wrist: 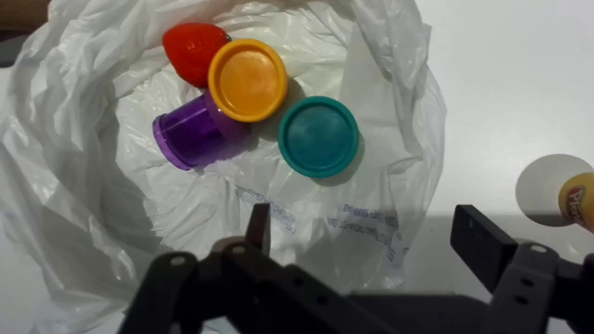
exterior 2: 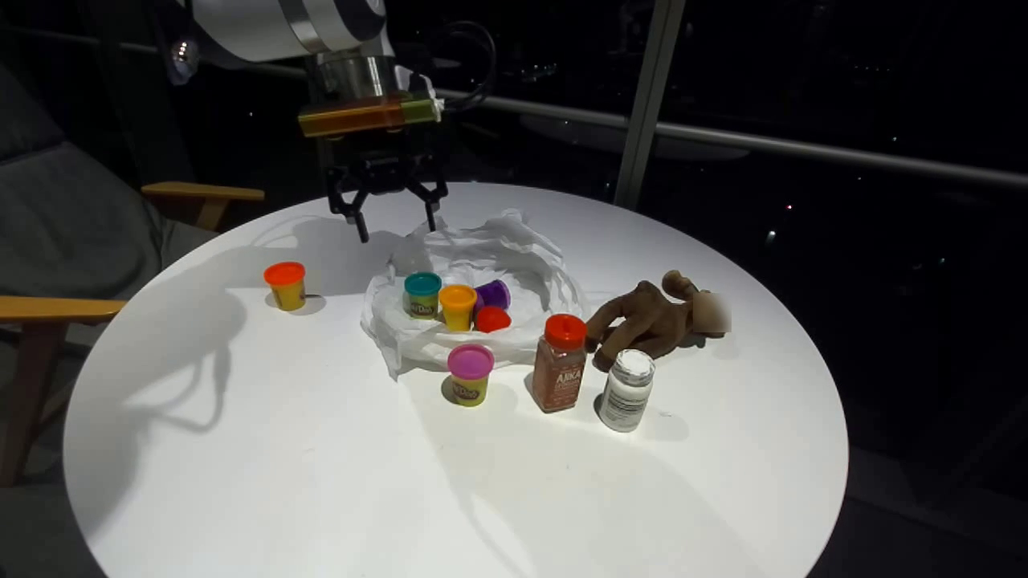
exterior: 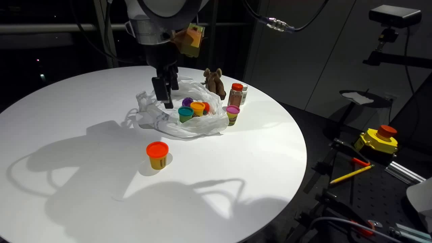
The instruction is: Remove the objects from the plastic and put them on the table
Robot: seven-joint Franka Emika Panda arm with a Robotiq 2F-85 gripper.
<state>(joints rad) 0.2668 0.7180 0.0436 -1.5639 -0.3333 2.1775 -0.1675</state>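
The plastic (wrist: 380, 162), a crumpled white bag, lies spread on the table (exterior 2: 361, 482). Inside it are a teal-lidded tub (wrist: 318, 137), an orange tub (wrist: 248, 80), a purple tub (wrist: 199, 132) on its side and a red strawberry-like toy (wrist: 192, 53). An orange-red-lidded tub (exterior: 157, 155) and a pink-lidded tub (exterior 2: 470, 376) stand upright on the bare tabletop. Beside the bag lies the brown plush animal (exterior 2: 650, 321). My gripper (exterior 2: 398, 234) hangs above the bag's edge, open wide, nothing between its fingers; in the wrist view the teal-lidded tub sits ahead of them.
Close to the pink-lidded tub and the plush stand a red-capped spice jar (exterior 2: 560, 365) and a white jar (exterior 2: 626, 392). A chair (exterior 2: 64, 209) is beyond the table's rim. Off the table, a yellow-and-red button device (exterior: 378, 140) and a pencil (exterior: 352, 174) rest on a dark stand.
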